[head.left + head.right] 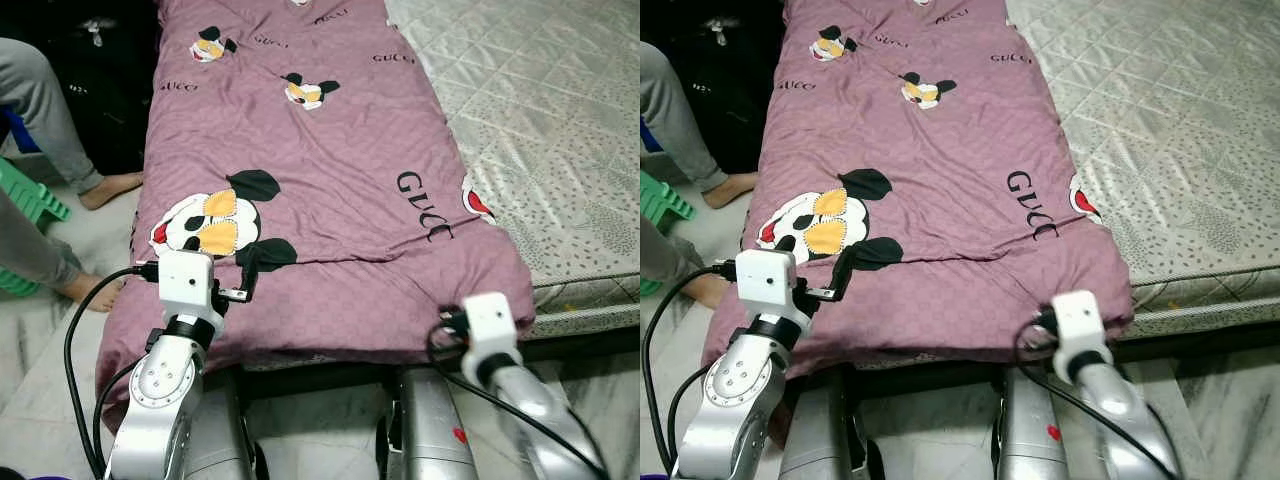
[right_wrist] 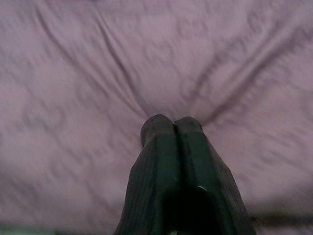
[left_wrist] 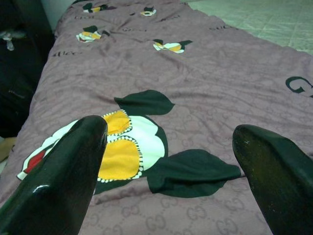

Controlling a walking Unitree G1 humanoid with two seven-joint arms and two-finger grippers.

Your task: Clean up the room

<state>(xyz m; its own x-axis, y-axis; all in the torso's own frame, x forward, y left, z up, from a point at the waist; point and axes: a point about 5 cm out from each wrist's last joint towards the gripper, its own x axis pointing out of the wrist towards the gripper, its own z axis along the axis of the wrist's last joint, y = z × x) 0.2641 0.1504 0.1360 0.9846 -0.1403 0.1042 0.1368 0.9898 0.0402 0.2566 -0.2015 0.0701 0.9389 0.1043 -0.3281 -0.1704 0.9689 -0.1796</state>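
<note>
Pinching one purple blanket (image 1: 330, 160), right gripper (image 2: 171, 126) seems closed on it; left gripper (image 3: 168, 147) spread.

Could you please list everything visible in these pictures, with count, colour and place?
Blanket: one, purple with cartoon mouse prints and black lettering, spread along the bed's left side, its near edge hanging over the bed end.
Mattress: one, pale grey-green quilted, bare to the right of the blanket.
Stool: one, green plastic, on the floor at far left.
Floor: pale marbled tiles, around the bed.
Person's legs: two, in grey trousers with bare feet, at left beside the bed.
Left gripper: black fingers spread wide, over the blanket's near left part by a mouse print.
Right gripper: black fingers closed together, pinching a fold of the blanket at its near right edge.
</note>
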